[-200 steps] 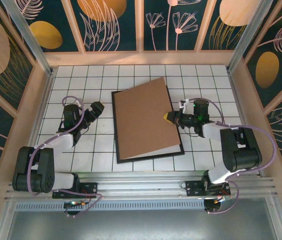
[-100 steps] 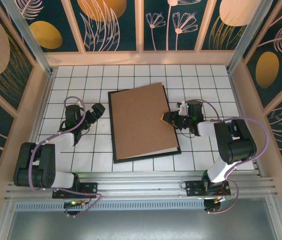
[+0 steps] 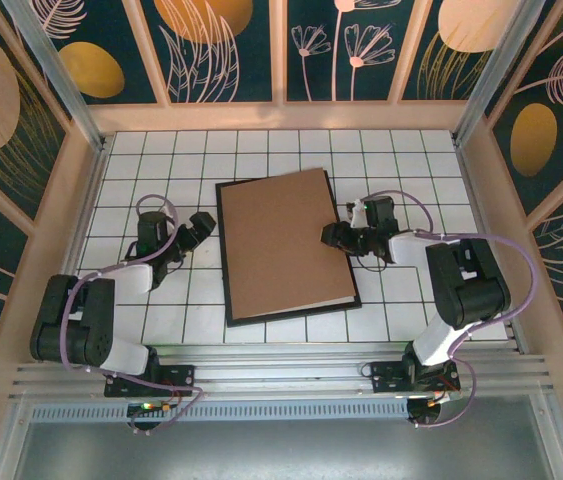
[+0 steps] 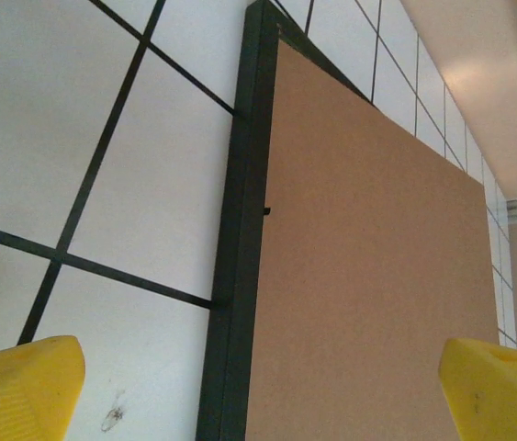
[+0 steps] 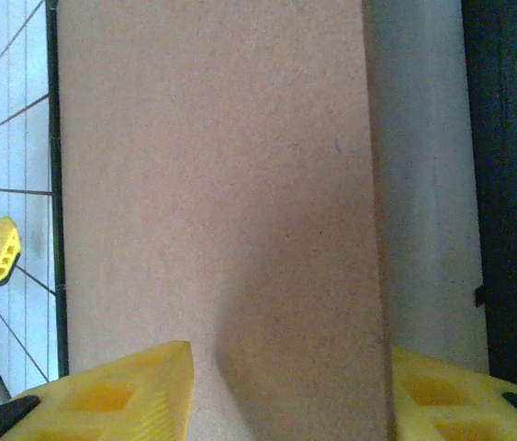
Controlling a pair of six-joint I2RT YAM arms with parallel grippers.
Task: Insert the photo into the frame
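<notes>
Board [image 3: 283,245] settled, right gripper [image 3: 330,236] low, seemingly parted

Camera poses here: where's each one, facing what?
Top external: above, behind left arm and right arm, looking down at table, backing board on frame.
Left wrist: low beside frame's left rim, looking across board; own yellow jaws in bottom corners.
Right wrist: at board's right edge, looking over it; own jaws below.
All share board, frame rim.

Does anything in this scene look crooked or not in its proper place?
Yes. The brown backing board lies slightly askew on the black frame. A pale strip is left uncovered between the board's right edge and the rim, so the board does not look fully seated.
</notes>
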